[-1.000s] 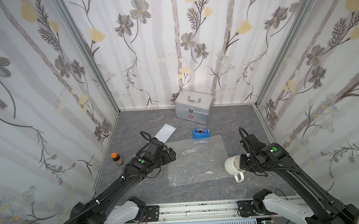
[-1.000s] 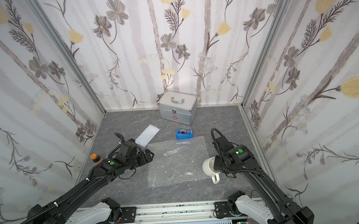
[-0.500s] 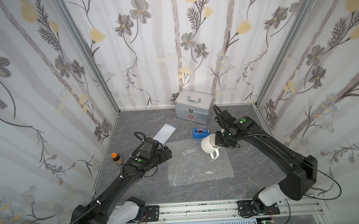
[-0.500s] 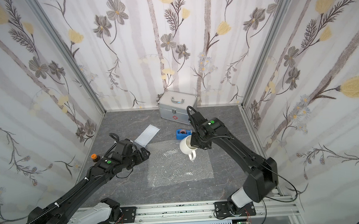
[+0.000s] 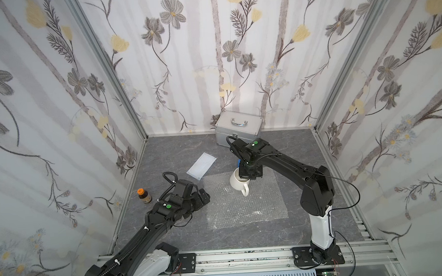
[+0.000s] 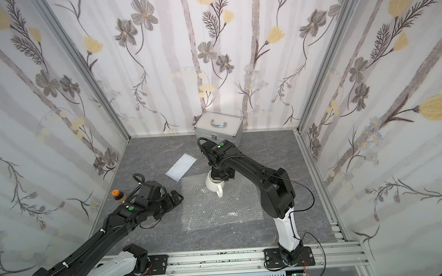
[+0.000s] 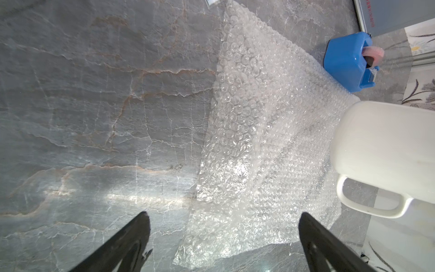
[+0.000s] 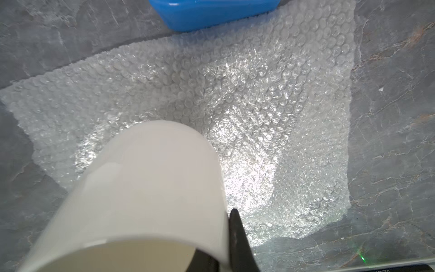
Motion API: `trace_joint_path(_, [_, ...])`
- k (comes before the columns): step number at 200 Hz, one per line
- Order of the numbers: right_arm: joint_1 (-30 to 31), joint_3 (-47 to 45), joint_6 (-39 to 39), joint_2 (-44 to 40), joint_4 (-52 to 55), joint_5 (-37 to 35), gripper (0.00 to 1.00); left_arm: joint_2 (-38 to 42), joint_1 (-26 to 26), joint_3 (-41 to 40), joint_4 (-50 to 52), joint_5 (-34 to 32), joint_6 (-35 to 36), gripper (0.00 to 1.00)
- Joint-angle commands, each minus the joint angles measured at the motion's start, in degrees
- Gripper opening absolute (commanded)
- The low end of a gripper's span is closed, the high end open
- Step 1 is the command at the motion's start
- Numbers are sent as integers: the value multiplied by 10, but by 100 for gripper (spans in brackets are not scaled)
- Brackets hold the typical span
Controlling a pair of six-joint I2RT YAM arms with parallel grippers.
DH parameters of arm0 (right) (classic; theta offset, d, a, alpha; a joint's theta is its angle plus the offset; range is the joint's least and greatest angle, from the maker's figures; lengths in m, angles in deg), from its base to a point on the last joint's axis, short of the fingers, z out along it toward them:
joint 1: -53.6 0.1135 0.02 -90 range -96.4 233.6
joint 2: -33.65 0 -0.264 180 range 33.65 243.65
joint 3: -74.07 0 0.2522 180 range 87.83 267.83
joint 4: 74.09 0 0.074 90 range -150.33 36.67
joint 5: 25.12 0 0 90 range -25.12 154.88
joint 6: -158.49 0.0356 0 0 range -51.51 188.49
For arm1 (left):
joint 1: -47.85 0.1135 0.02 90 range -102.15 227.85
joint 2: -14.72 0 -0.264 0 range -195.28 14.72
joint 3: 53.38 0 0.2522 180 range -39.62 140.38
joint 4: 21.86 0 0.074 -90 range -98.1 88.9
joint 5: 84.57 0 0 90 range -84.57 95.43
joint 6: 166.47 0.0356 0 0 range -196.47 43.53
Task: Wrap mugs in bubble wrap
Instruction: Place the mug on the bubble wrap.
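Note:
The cream-white mug [image 5: 236,182] [image 6: 213,184] stands upright over the far left part of the bubble wrap [image 5: 244,202] [image 6: 218,209], its handle toward the front rail. My right gripper [image 5: 247,177] [image 6: 220,179] [image 8: 222,226] is shut on the mug's rim, one finger inside and one outside the wall. Whether the mug's [image 8: 146,188] base touches the bubble wrap [image 8: 259,106] I cannot tell. My left gripper [image 5: 203,196] [image 6: 177,196] [image 7: 223,215] is open and holds nothing, low at the near left corner of the bubble wrap [image 7: 259,129], left of the mug [image 7: 386,150].
A blue tape dispenser [image 7: 348,61] [image 8: 211,11] sits just beyond the wrap's far edge, with a silver case [image 5: 239,127] behind it at the back wall. A white paper packet [image 5: 202,165] lies just beyond the wrap's far left corner. A small brown bottle [image 5: 144,195] stands by the left wall.
My right arm carried the mug from the wrap's right front side to its far left part and lowered it. My left gripper shifted slightly along the wrap's left edge, still open.

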Motion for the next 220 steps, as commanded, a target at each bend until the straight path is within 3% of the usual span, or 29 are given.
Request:
trace_joint_path(1, [2, -10, 20, 2, 0, -11, 0, -10, 0, 5, 1, -2, -4, 100])
trace_joint_path(123, [34, -75, 38, 24, -28, 7, 0, -48, 1, 42, -2, -24, 19, 100])
trace_joint_path(138, [34, -82, 36, 24, -40, 12, 13, -56, 1, 49, -3, -26, 21, 100])
trace_joint_path(142, [34, -84, 37, 23, -41, 13, 20, -58, 1, 51, -3, -27, 22, 100])
trace_joint_path(157, [34, -91, 35, 20, -51, 17, 22, -67, 2, 62, -3, -29, 26, 100])
trace_joint_path(162, [33, -91, 35, 19, -51, 17, 31, -70, 3, 67, -3, -29, 27, 100])
trace_joint_path(196, [33, -90, 26, -14, -54, 26, 35, -98, 20, 101, -3, -26, 43, 100])
trace_joint_path(204, [33, -88, 23, -28, -57, 29, 46, -110, 27, 111, -5, -23, 47, 100])
trace_joint_path(220, [33, -80, 12, -61, -62, 26, 84, -142, 41, 138, -6, -14, 58, 100])
